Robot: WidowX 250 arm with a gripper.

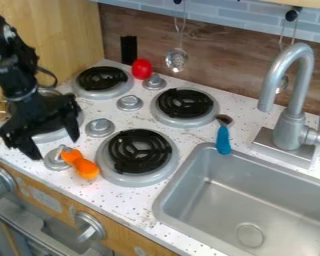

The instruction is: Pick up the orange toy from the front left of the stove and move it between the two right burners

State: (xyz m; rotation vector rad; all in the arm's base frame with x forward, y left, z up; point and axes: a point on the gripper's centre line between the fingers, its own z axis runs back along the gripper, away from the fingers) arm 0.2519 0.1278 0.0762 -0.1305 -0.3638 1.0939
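Orange thing (87,169) lies nr table's (114,199) front edge, btwn L knob (54,161) & front burner (139,152), long axis slanting from knob twd front R; kind unclear. Gripper (56,148) just L, jaws spread. Metal pot (50,92) behind it, mostly hidden. Red thing (141,69) farther, by rear knob (154,82).

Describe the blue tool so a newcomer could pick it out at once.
Start at the sink and go to its corner nearest the burners. Just beyond that corner, on the speckled counter, lies a small tool, its dark head toward the back wall. Its bright blue handle sets it apart from the silver faucet and the black-coiled burners.
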